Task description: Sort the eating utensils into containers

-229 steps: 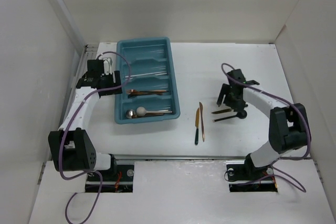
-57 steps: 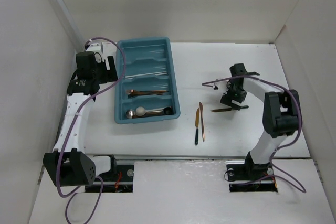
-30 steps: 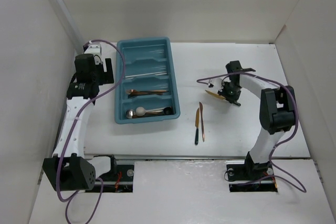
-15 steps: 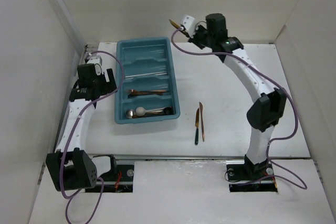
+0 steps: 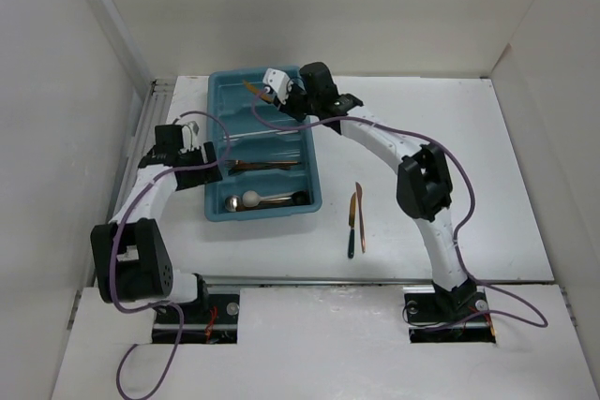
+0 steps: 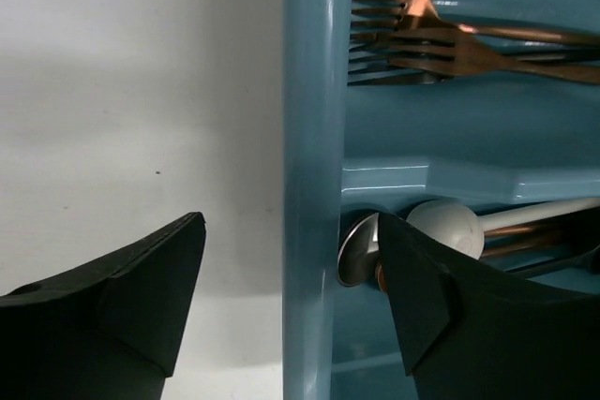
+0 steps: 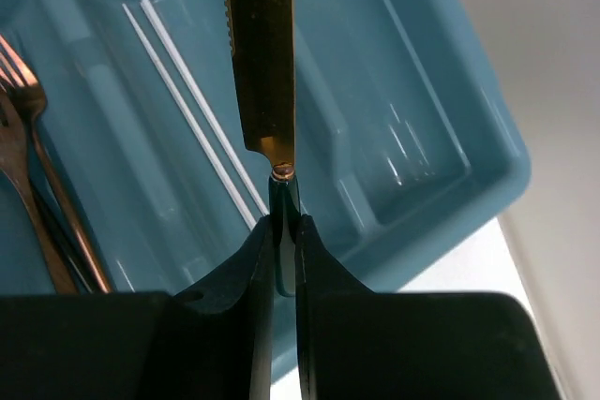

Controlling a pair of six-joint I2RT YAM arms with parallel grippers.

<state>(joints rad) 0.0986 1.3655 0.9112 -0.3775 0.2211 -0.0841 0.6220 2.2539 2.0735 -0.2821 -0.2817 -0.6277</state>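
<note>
The teal tray (image 5: pixel 312 196) lies left of centre, its containers running crosswise. My right gripper (image 5: pixel 275 93) hangs over the tray's far end, shut on the dark handle of a gold knife (image 7: pixel 262 53) whose serrated blade points away over a far compartment (image 7: pixel 394 138). Two white sticks (image 7: pixel 192 105) lie in a neighbouring one. My left gripper (image 6: pixel 291 222) is open and straddles the tray's left wall (image 6: pixel 314 119), one finger outside, one inside. Copper forks (image 6: pixel 450 44) fill one compartment. A silver spoon (image 6: pixel 356 250) and a white spoon (image 6: pixel 450 224) lie in the nearest one.
Two more knives (image 5: pixel 354 220), one with a dark handle and one all copper, lie side by side on the white table (image 5: pixel 422 222), right of the tray's near corner. White walls enclose the table on three sides.
The right arm has swung up and left from the right of the table, bringing the knife over the tray's far end. The left gripper has moved onto the tray's left wall and narrowed slightly.
</note>
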